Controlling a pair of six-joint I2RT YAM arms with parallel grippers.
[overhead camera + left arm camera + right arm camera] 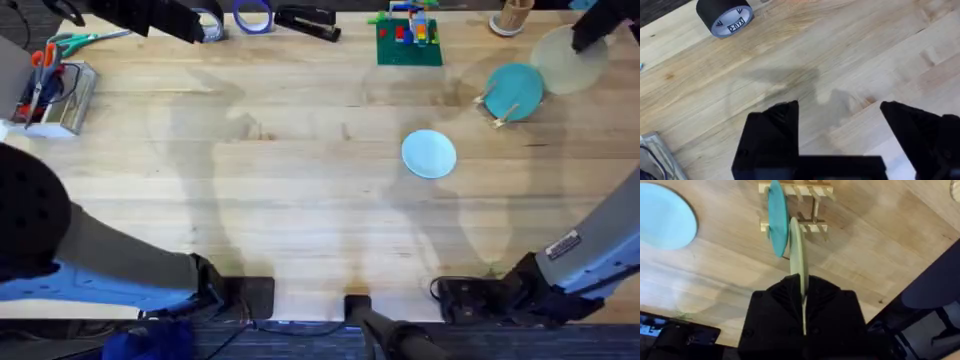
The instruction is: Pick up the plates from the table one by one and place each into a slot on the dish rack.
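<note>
My right gripper (588,38) is shut on the rim of the pale cream-yellow plate (567,62), held in the air at the far right, just behind the dish rack (497,108). In the right wrist view this plate (798,255) stands edge-on between the fingers (777,305), close beside a darker teal plate (777,220) that stands upright in the rack (812,207). The light blue plate (429,154) lies flat on the table (300,180) right of centre. Over the far left of the table, my left gripper (840,135) hangs open with nothing between its fingers.
A black tape roll (724,16) lies near the left gripper. Along the far edge are a green baseplate with bricks (408,42), a stapler (306,21), a blue tape ring (252,13) and a wooden cup (514,15). A metal basket (58,98) sits far left.
</note>
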